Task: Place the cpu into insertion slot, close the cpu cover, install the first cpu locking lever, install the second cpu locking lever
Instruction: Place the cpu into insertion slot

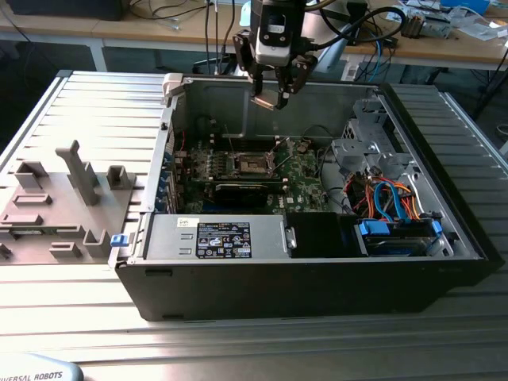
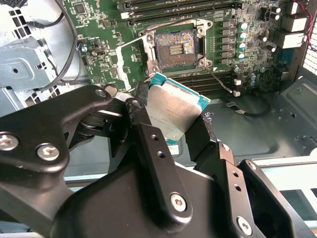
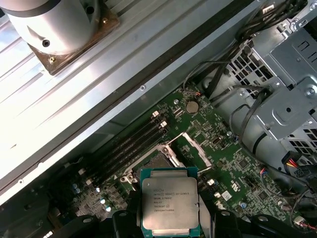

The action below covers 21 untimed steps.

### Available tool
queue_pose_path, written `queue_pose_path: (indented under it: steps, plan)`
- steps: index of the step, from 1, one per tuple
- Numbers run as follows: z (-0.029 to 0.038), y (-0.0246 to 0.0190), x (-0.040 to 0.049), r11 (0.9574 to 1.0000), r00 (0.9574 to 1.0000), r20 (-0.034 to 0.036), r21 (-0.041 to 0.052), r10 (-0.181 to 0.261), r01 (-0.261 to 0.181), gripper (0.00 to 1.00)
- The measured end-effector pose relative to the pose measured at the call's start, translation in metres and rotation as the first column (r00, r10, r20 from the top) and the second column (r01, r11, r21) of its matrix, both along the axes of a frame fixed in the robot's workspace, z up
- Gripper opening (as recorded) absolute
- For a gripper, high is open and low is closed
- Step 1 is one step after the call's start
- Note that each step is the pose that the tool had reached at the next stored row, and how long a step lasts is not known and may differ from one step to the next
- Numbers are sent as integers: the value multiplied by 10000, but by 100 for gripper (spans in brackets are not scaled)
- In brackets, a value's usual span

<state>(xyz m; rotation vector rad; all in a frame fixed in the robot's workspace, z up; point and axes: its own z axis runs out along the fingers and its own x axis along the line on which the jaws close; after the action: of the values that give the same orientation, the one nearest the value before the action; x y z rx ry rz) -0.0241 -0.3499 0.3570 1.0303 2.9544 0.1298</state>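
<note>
A: Pincer state, quick?
B: Gripper (image 1: 274,99) was clamped on the cpu (image 1: 267,101), one finger on each opposite edge. In the second wrist view the gripper (image 2: 173,118) had black fingers (image 2: 143,116) pinching the cpu (image 2: 174,110), which sat tilted with its dull metal top showing.

A: Where was the chip against the socket?
B: In the air, not seated. In the exterior view it hung at about 12 o'clock from the insertion slot (image 1: 252,163), above the open computer case (image 1: 317,278) near its back wall. The first wrist view showed the cpu (image 3: 170,201) in front of the insertion slot (image 3: 154,159), covering part of it.

A: Socket condition?
B: The insertion slot (image 2: 176,47) was bare, with its contact field exposed. The cpu cover (image 2: 130,53) was swung up and open, just beside the socket. I couldn't tell how the levers stood.

A: Anything else around?
B: In the exterior view the power supply (image 1: 222,238) sat at 6 o'clock of the slot. The drive cage (image 1: 389,198) with blue and orange cables was at roughly 4 o'clock. A grey fixture plate (image 1: 63,198) lay at 9 o'clock of the case on the ribbed table (image 1: 238,341). Memory slots (image 2: 178,10) ran alongside the socket.
</note>
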Motion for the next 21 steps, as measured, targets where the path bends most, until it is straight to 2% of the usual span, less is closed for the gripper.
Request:
queue_pose_path:
  steps: [21]
  plan:
    - [0,0,0,9991,9991,0,-1,-428,428,54]
